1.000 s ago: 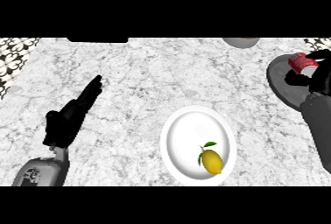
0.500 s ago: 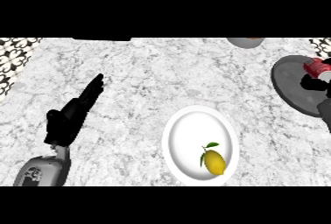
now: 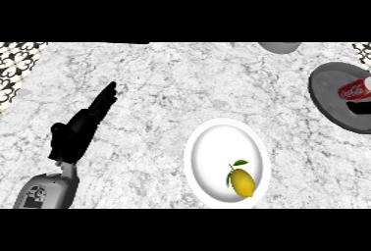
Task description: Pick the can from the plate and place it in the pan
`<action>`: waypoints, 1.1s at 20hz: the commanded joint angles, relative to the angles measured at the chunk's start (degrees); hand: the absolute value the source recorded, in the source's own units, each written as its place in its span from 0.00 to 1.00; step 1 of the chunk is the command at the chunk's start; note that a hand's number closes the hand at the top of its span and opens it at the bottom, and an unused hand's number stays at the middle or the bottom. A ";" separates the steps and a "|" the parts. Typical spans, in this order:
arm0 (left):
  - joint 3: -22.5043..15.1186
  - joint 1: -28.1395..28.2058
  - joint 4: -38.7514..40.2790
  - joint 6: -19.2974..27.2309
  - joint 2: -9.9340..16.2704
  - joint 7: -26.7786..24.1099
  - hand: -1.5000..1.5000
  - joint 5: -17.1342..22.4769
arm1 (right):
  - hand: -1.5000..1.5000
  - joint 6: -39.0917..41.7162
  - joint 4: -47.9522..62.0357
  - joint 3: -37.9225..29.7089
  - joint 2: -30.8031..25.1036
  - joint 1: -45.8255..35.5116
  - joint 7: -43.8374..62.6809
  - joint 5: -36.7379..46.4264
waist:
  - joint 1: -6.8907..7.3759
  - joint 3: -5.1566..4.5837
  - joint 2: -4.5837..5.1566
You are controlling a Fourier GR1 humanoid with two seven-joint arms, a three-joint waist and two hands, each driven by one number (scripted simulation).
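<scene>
Right hand [image 3: 360,106], mostly out of frame, fingers unclear, sits beside the red can [image 3: 354,89] lying in the grey pan [image 3: 326,93], apparently delivered. Left hand [image 3: 81,125] rests open.

One can [image 3: 353,90], pan [image 3: 330,100], plate [image 3: 217,147], lemon [image 3: 243,183]

The plate [image 3: 205,147] lies on the worktop [image 3: 188,83] near its front edge, a little right of the middle. A lemon [image 3: 243,183] lies on the plate, at its front right part. The pan [image 3: 332,95] sits at the right edge of the worktop, behind and to the right of the plate. The can [image 3: 355,89] lies on its side in the pan. A bowl [image 3: 279,46] stands at the back edge, left of the pan. The left hand [image 3: 80,127] is over the left part of the worktop, well apart from the plate.
</scene>
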 commanded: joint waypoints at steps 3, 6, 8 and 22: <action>-0.71 -0.40 -1.77 0.11 -0.60 1.90 0.50 -0.01 | 0.00 2.58 -1.11 -6.59 -0.58 0.81 -7.21 -6.93 | 0.41 0.32 0.18; -0.15 1.33 -1.97 -0.59 -0.04 0.17 0.50 0.58 | 0.00 1.89 -3.60 -10.60 0.22 0.34 -12.37 -11.24 | 1.00 0.41 0.28; -0.80 0.77 0.54 1.35 -1.54 -1.43 0.50 -1.25 | 0.00 2.54 -5.92 -14.37 -0.14 0.85 -17.52 -15.38 | -0.78 0.43 0.38; -1.35 2.46 -3.17 1.66 -2.04 3.66 0.50 -1.41 | 0.00 26.55 -4.31 -26.21 -1.47 12.35 -40.83 -30.32 | -1.91 -0.04 -1.03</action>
